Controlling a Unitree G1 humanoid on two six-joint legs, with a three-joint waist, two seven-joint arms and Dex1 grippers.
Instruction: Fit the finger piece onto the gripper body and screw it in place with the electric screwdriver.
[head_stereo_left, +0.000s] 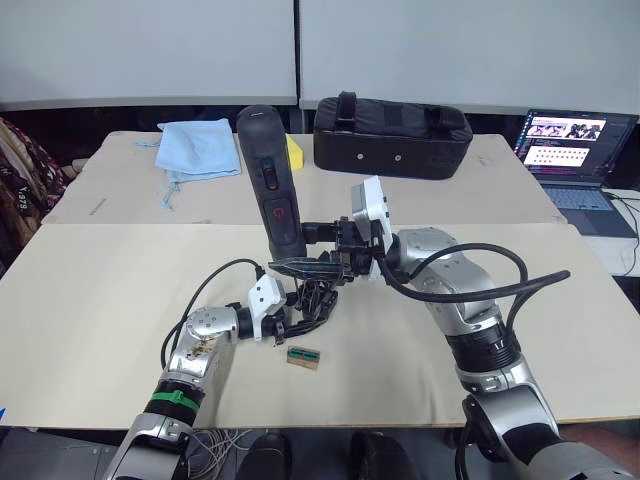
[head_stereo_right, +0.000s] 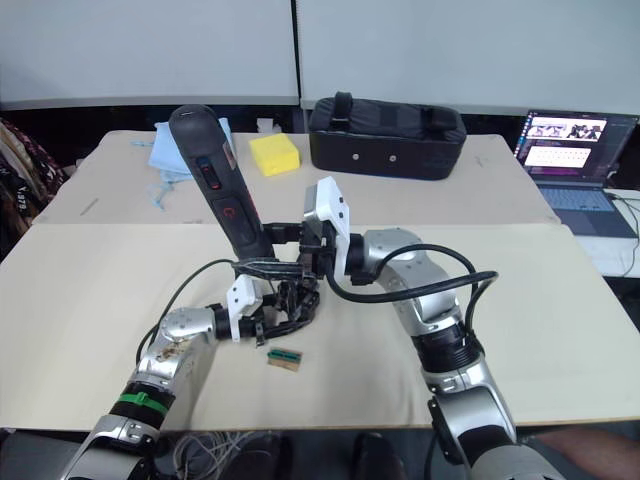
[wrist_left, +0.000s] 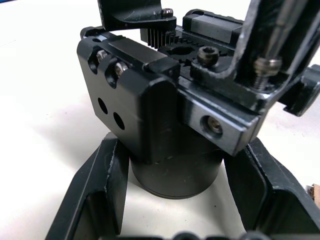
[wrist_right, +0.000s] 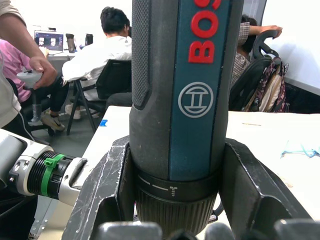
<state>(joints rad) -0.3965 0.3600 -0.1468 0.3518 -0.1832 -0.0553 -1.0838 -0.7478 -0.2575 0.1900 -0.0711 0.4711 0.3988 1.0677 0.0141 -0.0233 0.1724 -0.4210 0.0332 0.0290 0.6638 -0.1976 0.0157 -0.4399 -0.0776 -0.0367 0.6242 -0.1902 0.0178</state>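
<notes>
The gripper body stands on the table, a black block with a round base and gear teeth on top. My left gripper is shut on it, its fingers pressed against the round base. The electric screwdriver stands nearly upright over the body, and my right gripper is shut on its lower barrel. Its thin metal bit comes down onto a screw in a worn dark flat piece, apparently the finger piece, lying on top of the body.
A small green-topped brown block lies just in front of the left gripper. At the back are a black case, a blue cloth and a yellow sponge. A laptop sits far right. People sit behind.
</notes>
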